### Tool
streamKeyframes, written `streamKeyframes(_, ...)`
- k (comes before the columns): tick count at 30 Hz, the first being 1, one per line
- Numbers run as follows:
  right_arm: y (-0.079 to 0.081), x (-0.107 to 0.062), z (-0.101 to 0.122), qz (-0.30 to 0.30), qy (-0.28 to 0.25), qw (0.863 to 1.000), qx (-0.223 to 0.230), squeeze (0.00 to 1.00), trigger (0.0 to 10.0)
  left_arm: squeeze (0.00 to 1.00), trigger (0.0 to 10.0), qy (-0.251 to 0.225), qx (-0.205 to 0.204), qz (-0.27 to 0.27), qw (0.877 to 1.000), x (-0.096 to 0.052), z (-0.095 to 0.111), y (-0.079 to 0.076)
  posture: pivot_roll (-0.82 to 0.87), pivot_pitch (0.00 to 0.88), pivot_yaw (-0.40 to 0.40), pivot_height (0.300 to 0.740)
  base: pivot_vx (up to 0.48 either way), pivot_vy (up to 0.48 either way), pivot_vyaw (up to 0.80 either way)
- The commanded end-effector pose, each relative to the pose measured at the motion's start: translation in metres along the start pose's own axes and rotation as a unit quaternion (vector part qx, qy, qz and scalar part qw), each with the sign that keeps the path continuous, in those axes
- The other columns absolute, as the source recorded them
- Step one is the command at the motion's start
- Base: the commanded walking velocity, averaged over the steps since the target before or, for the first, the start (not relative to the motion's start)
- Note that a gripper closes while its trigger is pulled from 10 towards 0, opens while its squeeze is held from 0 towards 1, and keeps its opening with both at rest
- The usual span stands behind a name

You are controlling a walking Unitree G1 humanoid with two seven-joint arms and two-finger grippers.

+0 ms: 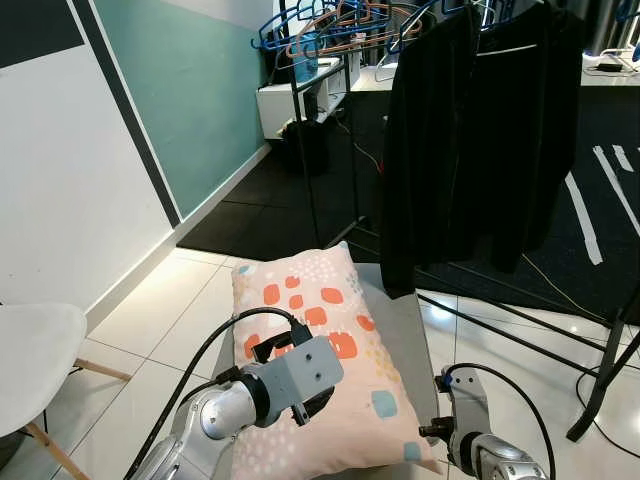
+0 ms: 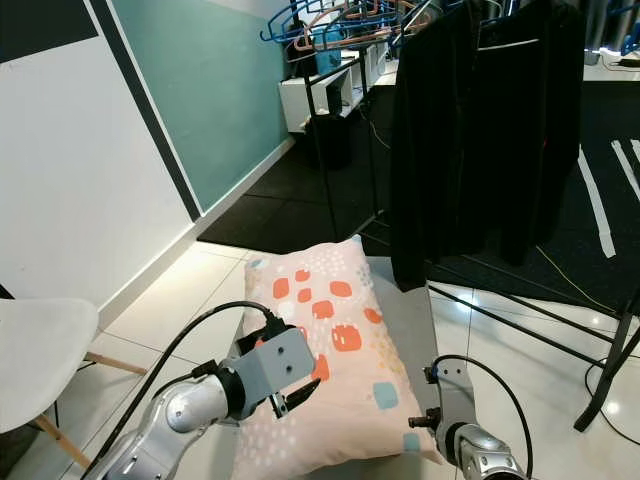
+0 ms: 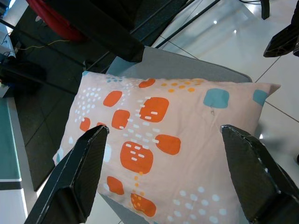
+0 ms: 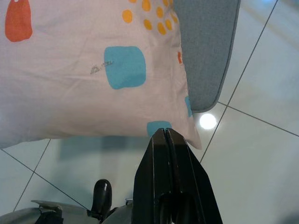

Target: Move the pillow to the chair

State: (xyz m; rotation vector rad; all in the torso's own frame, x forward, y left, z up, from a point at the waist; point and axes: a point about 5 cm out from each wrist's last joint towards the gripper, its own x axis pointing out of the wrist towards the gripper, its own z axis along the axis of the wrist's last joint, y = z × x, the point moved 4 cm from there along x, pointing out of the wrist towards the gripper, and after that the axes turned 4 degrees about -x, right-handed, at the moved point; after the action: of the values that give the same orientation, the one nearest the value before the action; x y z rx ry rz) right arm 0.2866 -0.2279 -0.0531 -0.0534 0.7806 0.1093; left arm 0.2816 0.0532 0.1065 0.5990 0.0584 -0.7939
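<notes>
At the lower left edge of the head view, the white chair (image 1: pixel 35 360) waits, well apart from the pillow (image 1: pixel 320 360). The pillow lies at centre on a grey bench (image 1: pixel 405 330). The left gripper (image 3: pixel 163 154) hovers over it, fingers (image 3: pixel 81 172) spread wide, likely to straddle it. At lower right, the right gripper (image 4: pixel 169 140) rests by the pillow's corner, fingers pressed together. Glossy white floor tiles (image 1: pixel 180 310) give way to dark carpet (image 1: pixel 270 200); a clothes rack (image 1: pixel 480 120) stands behind, upper right.
</notes>
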Motion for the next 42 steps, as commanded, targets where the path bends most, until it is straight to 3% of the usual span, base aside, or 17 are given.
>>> streamKeyframes(1,0.0064,0.0018,-0.0005,0.009,0.004,1.0,0.002,0.0,10.0,0.0,10.0,0.013,-0.002,0.004,1.0,-0.0023,-0.0075,0.0049,-0.13,0.024,0.092,0.74,0.0,0.0,0.0)
streamKeyframes(42,0.006,0.0013,-0.0011,0.013,0.005,1.0,0.001,0.0,10.0,0.0,10.0,0.013,-0.003,0.004,1.0,-0.0015,-0.006,0.0041,-0.12,0.034,0.085,0.74,0.0,0.0,0.0)
